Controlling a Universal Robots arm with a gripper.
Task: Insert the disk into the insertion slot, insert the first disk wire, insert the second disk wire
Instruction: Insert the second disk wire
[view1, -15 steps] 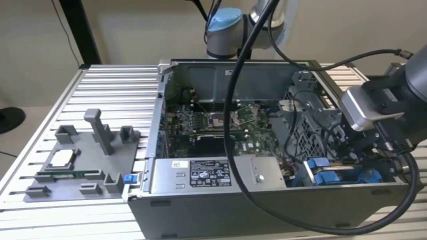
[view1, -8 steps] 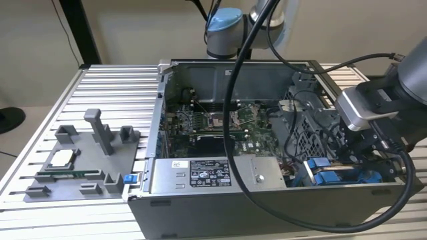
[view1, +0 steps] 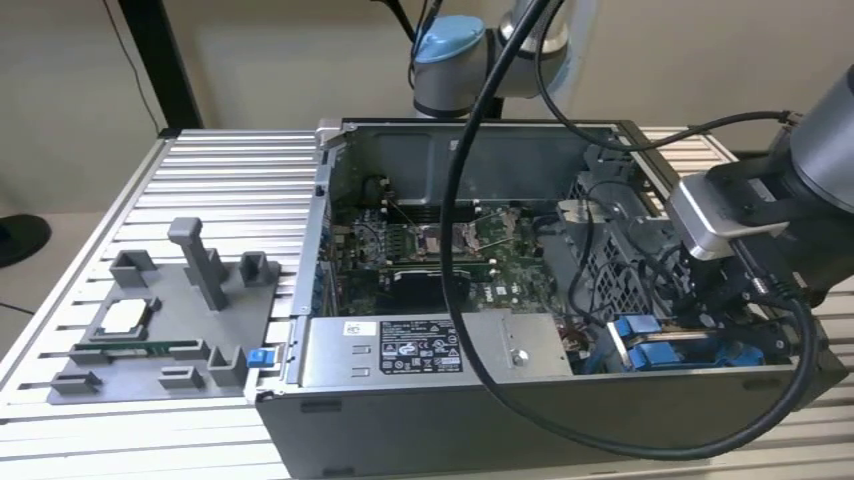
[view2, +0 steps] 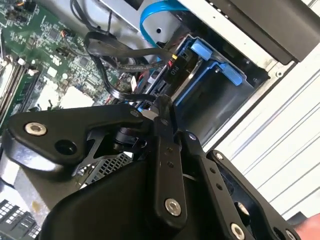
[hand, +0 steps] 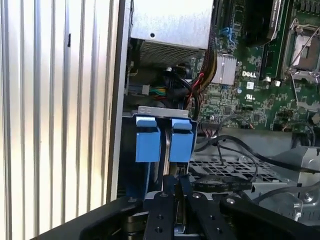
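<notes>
The pincer is pressed together, its tips meeting on something thin just beside the two blue tabs of the disk, which stands edge-up in the slot right ahead of it. What the tips pinch is hard to make out. Black wires loop beside the pincer, over the green board; the arm hides the slot's far corner.

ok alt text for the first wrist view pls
The hand hangs over a blue-framed disk standing on edge in the insertion slot near the case wall, with the green motherboard beyond.
</notes>
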